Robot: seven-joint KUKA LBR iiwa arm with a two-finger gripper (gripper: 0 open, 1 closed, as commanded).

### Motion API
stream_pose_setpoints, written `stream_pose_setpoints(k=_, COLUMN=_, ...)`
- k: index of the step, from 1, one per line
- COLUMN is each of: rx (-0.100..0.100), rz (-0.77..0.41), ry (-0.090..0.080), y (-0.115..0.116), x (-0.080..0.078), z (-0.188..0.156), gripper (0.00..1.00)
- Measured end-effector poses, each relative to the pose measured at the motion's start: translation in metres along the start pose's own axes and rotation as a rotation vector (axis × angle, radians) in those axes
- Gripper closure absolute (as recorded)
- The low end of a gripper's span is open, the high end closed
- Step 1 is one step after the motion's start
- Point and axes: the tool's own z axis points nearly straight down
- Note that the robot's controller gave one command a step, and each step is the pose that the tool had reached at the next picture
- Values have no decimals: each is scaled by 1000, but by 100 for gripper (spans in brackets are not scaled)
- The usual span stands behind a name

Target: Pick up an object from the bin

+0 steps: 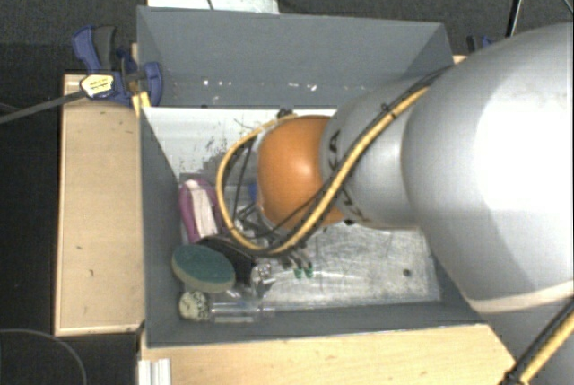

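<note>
Gripper (256, 270), open or closed I cannot tell, sits at seven o'clock in the bin (287, 51) beside a green disc (202, 266); best centre on one thing before lifting

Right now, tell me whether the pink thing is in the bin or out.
In: the pink thing lies on the floor of the bin, by the wall at the view's left.

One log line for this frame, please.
arm: inside bin | gripper: low, front left, beside round green disc | nearby: pink packet, small pale ball | held: cannot tell
</note>
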Motion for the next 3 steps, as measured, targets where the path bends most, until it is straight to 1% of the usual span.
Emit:
stream_pose_setpoints(k=1, rx=-8, rz=2, ry=0, y=1, x=1, z=0, gripper=100)
stream_pose_setpoints(k=2, rx=-14, rz=1, ry=7, y=-12, x=1, z=-81, gripper=100)
stream_pose_setpoints(k=3, rx=-13, rz=-22, ry=5, y=-37, x=-16, z=-158, gripper=100)
